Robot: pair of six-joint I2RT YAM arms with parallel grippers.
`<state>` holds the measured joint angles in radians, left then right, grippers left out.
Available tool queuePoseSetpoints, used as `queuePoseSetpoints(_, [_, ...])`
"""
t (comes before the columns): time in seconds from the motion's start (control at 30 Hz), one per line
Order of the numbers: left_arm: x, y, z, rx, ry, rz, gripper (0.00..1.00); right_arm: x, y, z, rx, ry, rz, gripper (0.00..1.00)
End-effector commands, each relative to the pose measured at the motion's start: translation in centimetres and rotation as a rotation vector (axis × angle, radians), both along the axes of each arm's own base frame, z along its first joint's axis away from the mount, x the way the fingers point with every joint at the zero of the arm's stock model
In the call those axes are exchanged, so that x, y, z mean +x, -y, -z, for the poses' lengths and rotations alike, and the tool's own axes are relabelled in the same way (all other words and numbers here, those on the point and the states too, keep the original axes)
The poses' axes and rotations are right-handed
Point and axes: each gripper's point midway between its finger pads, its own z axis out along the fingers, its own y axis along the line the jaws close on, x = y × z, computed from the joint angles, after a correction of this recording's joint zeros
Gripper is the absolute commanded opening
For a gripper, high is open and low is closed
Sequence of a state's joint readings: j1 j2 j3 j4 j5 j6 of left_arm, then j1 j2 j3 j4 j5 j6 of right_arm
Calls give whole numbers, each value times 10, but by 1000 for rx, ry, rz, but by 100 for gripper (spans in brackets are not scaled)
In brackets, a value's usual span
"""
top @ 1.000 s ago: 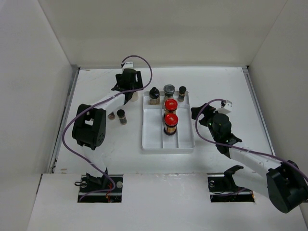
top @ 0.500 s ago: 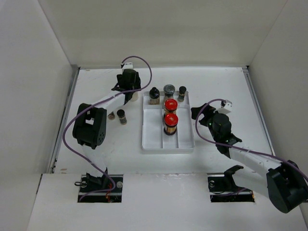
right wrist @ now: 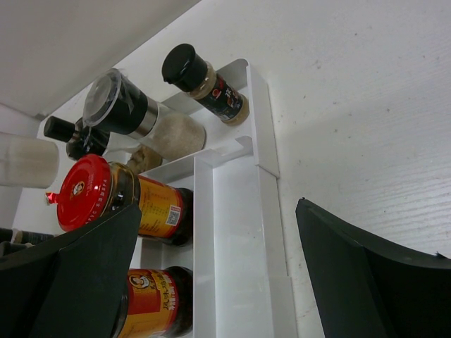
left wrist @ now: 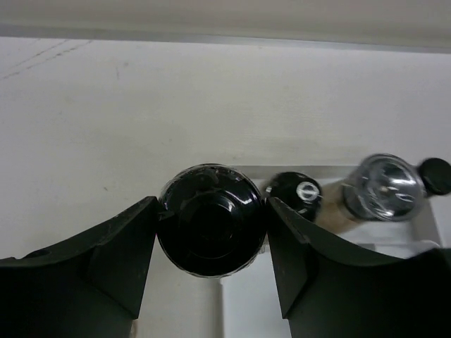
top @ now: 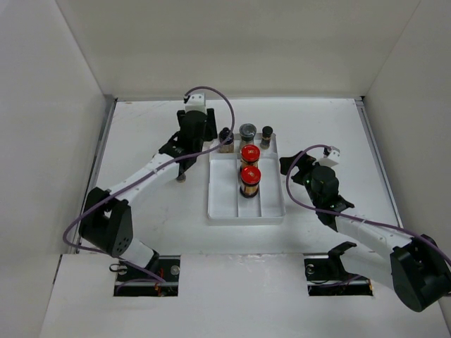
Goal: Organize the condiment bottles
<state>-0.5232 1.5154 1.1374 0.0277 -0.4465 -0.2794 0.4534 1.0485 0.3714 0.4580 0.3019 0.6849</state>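
My left gripper (top: 199, 144) is shut on a black-capped jar (left wrist: 211, 229), held just above the left edge of the white tray (top: 222, 204). In the tray's back row stand a black-capped jar (top: 226, 139), a grey-lidded jar (top: 247, 132) and a small black-capped jar (top: 267, 134). Two amber red-capped bottles (top: 250, 153) (top: 249, 176) stand in the middle compartment. My right gripper (top: 292, 165) is open and empty beside the tray's right side. A small black-capped jar (top: 181, 176) stands on the table left of the tray, partly hidden by my left arm.
White walls enclose the table on the left, back and right. The tray's rim (left wrist: 232, 310) runs below the held jar. The red-capped bottles (right wrist: 88, 193) are close to my right gripper's left finger.
My left arm has stretched out and carried the black-capped jar to the right, up to the tray's left edge. The right arm has not moved.
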Motion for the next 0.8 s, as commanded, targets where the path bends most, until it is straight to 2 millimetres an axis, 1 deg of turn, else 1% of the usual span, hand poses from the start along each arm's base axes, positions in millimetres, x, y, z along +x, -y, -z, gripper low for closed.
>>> queuePoseSetpoints(0.0, [-13, 24, -36, -76, 114, 38, 39, 7, -8, -30, 35, 89, -18, 99])
queuePoseSetpoints(0.1, [-25, 50, -29, -85, 102, 93, 38, 6, -8, -31, 35, 90, -18, 99])
queuePoseSetpoints(0.2, [-30, 71, -16, -76, 88, 132, 38, 6, -8, -32, 37, 93, -18, 99])
queuePoseSetpoints(0.3, [-32, 83, -3, -63, 63, 152, 38, 4, -7, -34, 40, 100, -18, 99])
queuePoseSetpoints(0.37, [-34, 88, 6, -56, 49, 154, 38, 4, -7, -34, 41, 101, -18, 99])
queuePoseSetpoints(0.47, [-38, 89, 11, -30, 46, 143, 38, 5, -7, -34, 39, 99, -18, 99])
queuePoseSetpoints(0.57, [-45, 85, 10, -16, 55, 124, 38, 5, -7, -33, 39, 97, -18, 99])
queuePoseSetpoints(0.77, [-59, 66, 5, 1, 72, 77, 37, 5, -7, -34, 39, 99, -18, 99])
